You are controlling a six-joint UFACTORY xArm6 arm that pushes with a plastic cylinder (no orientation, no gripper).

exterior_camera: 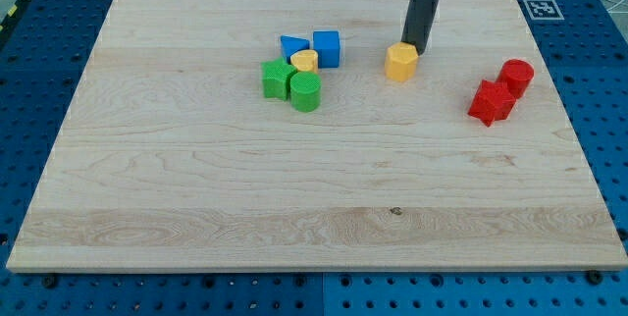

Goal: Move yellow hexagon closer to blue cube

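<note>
The yellow hexagon (400, 62) lies on the wooden board, right of centre near the view's top. The blue cube (327, 48) stands to its left, about two blocks' width away. My tip (415, 48) touches the hexagon's upper right edge, on the side away from the cube. Left of the cube is a cluster: a blue triangular block (292, 47), a small yellow round block (305, 60), a green star-like block (277, 79) and a green cylinder (305, 91).
Two red blocks stand at the view's right: a red cylinder (517, 76) and a red star-like block (492, 101). The wooden board (294, 188) lies on a blue perforated table. A fiducial marker (539, 8) sits at the board's top right corner.
</note>
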